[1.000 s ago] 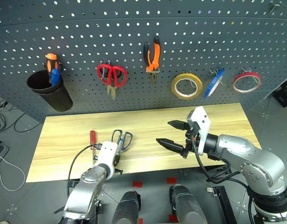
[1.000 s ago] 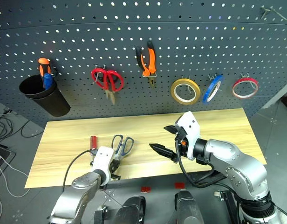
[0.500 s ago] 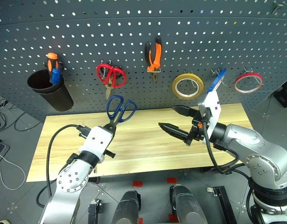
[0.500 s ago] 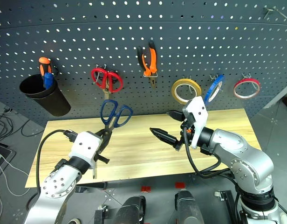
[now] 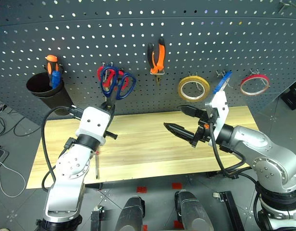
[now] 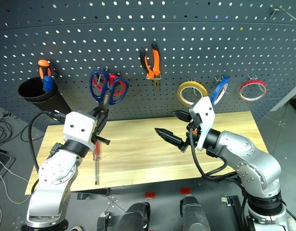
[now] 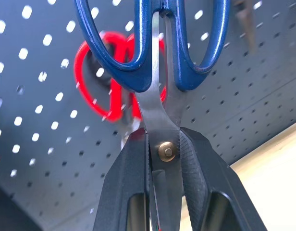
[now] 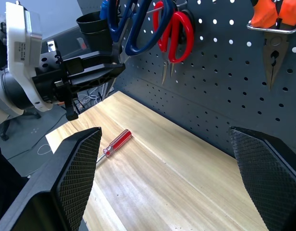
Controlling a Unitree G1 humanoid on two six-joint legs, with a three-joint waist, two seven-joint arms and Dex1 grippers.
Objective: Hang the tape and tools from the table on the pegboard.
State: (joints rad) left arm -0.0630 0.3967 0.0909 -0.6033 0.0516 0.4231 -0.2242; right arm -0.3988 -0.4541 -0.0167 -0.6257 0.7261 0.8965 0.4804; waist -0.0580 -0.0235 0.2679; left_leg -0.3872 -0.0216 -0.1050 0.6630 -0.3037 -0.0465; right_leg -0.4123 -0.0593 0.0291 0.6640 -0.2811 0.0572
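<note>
Now left claw grips blue-handled scissors w/ no legible writing.

A dark grey floor spread below, with loose cables lying off to the left. Red markers sat on it. A black cup hung left.

Nothing here can be read. A white label with small dark print sits on the side of the left gripper's white housing, but the print is too fine to make out.
</note>
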